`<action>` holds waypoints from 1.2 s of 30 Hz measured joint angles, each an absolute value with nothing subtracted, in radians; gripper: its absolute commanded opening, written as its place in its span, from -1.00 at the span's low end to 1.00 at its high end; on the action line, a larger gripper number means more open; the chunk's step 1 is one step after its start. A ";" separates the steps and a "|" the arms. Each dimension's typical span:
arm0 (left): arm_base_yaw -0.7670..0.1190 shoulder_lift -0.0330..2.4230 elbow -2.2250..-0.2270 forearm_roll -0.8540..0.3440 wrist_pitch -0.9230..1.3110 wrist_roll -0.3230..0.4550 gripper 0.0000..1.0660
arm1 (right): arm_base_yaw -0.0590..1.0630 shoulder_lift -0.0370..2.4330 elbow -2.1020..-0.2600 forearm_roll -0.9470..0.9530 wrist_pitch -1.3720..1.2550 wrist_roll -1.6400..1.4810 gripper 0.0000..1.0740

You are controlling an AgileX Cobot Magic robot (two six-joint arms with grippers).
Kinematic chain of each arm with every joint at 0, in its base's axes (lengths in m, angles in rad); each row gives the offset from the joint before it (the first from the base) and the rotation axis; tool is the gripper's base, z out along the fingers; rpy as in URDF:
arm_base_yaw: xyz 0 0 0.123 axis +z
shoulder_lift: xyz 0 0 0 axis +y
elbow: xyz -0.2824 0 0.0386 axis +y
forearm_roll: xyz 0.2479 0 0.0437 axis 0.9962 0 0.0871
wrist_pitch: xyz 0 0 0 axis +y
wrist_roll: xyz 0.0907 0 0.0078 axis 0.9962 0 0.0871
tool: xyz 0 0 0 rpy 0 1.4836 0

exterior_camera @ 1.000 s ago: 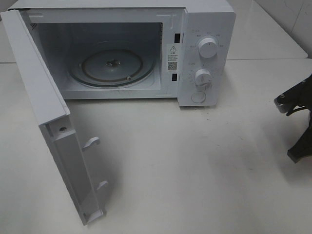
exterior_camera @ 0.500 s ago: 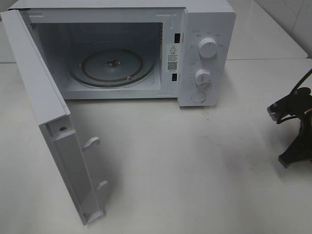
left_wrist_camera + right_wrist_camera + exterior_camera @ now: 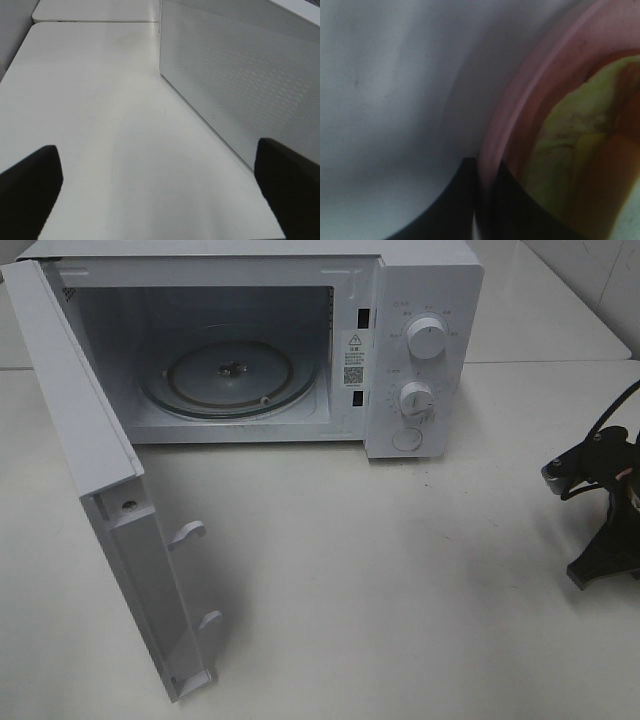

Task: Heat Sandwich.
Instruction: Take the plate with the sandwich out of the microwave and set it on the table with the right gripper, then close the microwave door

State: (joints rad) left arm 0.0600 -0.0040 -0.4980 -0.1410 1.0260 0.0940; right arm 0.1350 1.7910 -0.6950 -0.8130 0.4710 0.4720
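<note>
The sandwich (image 3: 570,150), pale bread with yellow-green filling, lies on a round pink plate (image 3: 520,100) in the right wrist view. My right gripper (image 3: 482,205) is shut on the plate's rim, one finger on each side of it. In the exterior high view only my right arm (image 3: 600,510) shows, at the table's far right edge, with a bit of the plate behind its gripper. My left gripper (image 3: 160,200) is open over bare table beside the microwave's perforated side wall (image 3: 240,75), with nothing between its fingers.
A white microwave (image 3: 420,340) stands at the back of the table. Its door (image 3: 110,490) swings wide open toward the front left, and the glass turntable (image 3: 228,375) inside is bare. The white table (image 3: 400,590) extends in front.
My right arm has come a little further left into the exterior high view and sits slightly lower. The microwave and its door have not moved.
</note>
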 measured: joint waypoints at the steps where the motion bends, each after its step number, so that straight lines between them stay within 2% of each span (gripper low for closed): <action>1: 0.060 -0.004 -0.498 -0.141 1.026 0.094 0.90 | 0.135 1.791 -0.695 -0.812 0.471 0.472 -0.80; 12: 0.060 -0.004 -0.498 -0.141 1.026 0.094 0.90 | 0.135 1.791 -0.696 -0.781 0.474 0.472 -0.48; 13: 0.060 -0.004 -0.498 -0.141 1.026 0.094 0.90 | 0.135 1.791 -0.697 -0.761 0.477 0.471 -0.36; 15: 0.060 -0.004 -0.498 -0.141 1.026 0.094 0.90 | 0.135 1.790 -0.698 -0.737 0.490 0.456 -0.26; 23: 0.060 -0.004 -0.498 -0.141 1.026 0.094 0.90 | 0.135 1.688 -0.698 -0.630 0.520 0.369 0.03; 24: 0.060 -0.004 -0.498 -0.141 1.026 0.094 0.90 | 0.135 1.653 -0.698 -0.597 0.532 0.344 0.13; 26: 0.060 -0.004 -0.498 -0.141 1.026 0.094 0.90 | 0.135 1.633 -0.698 -0.575 0.541 0.330 0.20; 28: 0.060 -0.004 -0.498 -0.141 1.026 0.094 0.90 | 0.135 1.598 -0.698 -0.527 0.554 0.300 0.37; 29: 0.060 -0.004 -0.498 -0.141 1.026 0.094 0.90 | 0.135 1.559 -0.698 -0.487 0.570 0.267 0.53; 33: 0.060 -0.004 -0.498 -0.141 1.026 0.094 0.90 | 0.135 1.488 -0.697 -0.410 0.611 0.222 0.65; 36: 0.060 -0.004 -0.498 -0.141 1.026 0.094 0.90 | 0.135 1.455 -0.697 -0.376 0.632 0.211 0.63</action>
